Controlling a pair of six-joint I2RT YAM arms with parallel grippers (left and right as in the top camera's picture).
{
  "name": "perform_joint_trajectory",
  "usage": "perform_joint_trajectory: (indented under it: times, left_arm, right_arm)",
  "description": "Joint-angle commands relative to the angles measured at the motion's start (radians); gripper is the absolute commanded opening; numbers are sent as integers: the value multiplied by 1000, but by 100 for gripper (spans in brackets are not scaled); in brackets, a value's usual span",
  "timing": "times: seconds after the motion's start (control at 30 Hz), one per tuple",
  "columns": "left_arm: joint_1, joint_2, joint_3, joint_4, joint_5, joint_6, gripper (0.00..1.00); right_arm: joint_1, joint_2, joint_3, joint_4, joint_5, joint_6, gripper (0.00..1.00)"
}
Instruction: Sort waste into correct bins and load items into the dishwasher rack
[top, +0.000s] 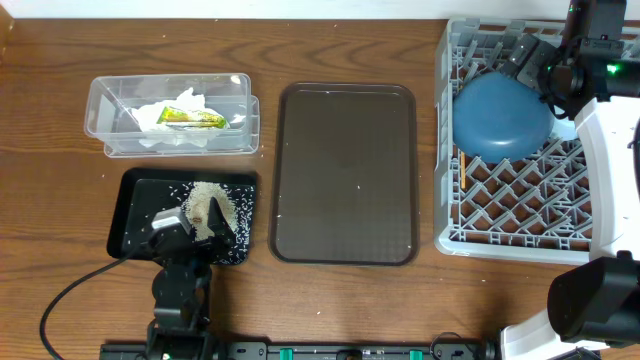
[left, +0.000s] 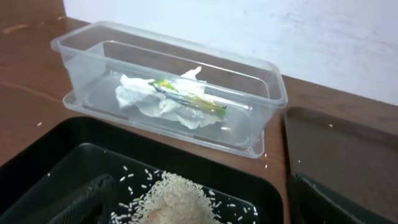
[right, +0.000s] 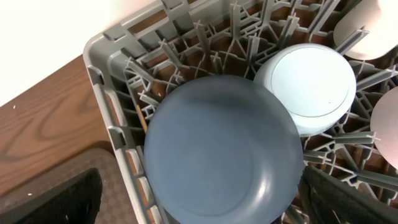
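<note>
The clear tub (top: 172, 116) (left: 168, 87) holds the crumpled white tissue (left: 140, 96) and the green-and-yellow wrapper (left: 186, 98). Loose rice (top: 212, 198) (left: 177, 198) lies heaped and scattered in the black tray (top: 135, 215) (left: 56, 155). My left gripper (top: 192, 225) (left: 199, 214) hangs open well above the tray, holding nothing. In the grey rack (top: 520, 235) (right: 112, 81) the dark-blue bowl (top: 502, 118) (right: 224, 149) rests upside down beside the light-blue bowl (right: 308, 87). A thin wooden chopstick (top: 463, 172) lies at the rack's left side. My right gripper (top: 545, 72) (right: 205, 208) stands open above the dark-blue bowl, its fingers wide of the rim.
The dark brown serving tray (top: 345, 172) lies between the bins and the rack, with a few stray grains on it. Pale dishes (right: 379, 118) sit at the rack's right side. The right arm's white link reaches over the rack's right side.
</note>
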Motion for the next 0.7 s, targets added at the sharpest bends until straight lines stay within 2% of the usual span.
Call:
perform_joint_trajectory:
  times: [0.0, 0.1, 0.17, 0.37, 0.67]
  left_arm:
    - [-2, -47, -23, 16, 89, 118, 90]
    - [6, -105, -39, -17, 178, 196, 90]
    - [25, -137, -39, -64, 183, 195, 90]
    - [72, -158, -39, -66, 183, 191, 90]
    - [72, -157, -39, -66, 183, 192, 90]
  right_arm:
    - [2, 0, 0, -2, 1, 10, 99]
    - [2, 0, 0, -2, 1, 10, 99]
    - [2, 0, 0, -2, 1, 10, 99]
    - [2, 0, 0, -2, 1, 10, 99]
    - [2, 0, 0, -2, 2, 10, 99]
